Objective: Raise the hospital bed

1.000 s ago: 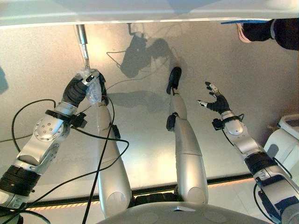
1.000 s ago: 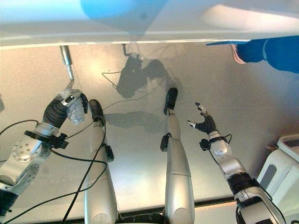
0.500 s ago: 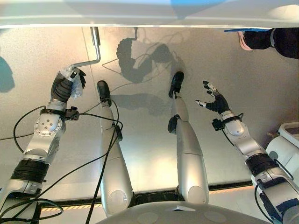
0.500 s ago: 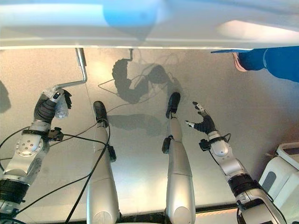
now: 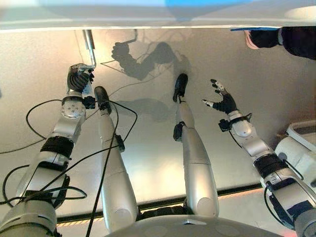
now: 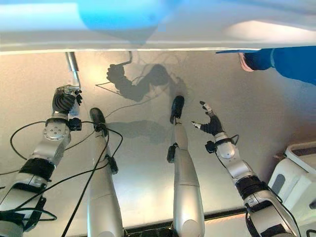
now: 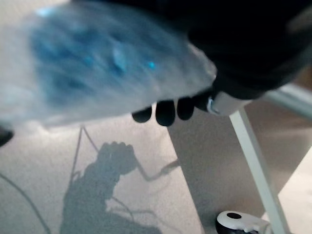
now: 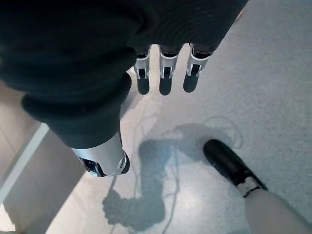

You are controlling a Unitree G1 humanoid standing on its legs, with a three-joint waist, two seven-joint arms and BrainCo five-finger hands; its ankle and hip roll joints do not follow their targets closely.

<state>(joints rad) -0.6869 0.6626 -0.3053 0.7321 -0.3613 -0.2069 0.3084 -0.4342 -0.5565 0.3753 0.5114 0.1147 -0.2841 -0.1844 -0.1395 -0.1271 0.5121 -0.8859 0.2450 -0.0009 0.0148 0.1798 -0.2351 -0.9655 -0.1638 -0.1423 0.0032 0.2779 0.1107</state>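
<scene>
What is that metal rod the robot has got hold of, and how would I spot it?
Start at the pale edge of the hospital bed that runs along the top of the head camera views. A thin metal crank handle hangs down from under it on the robot's left side, bending at its lower end. It is the only rod there, and the left hand is curled round that end, while the right hand is spread in open air.

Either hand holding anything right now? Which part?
The left hand is curled round the end grip of the bed's metal crank handle, which is wrapped in clear plastic. The right hand is open over the floor, holding nothing.
</scene>
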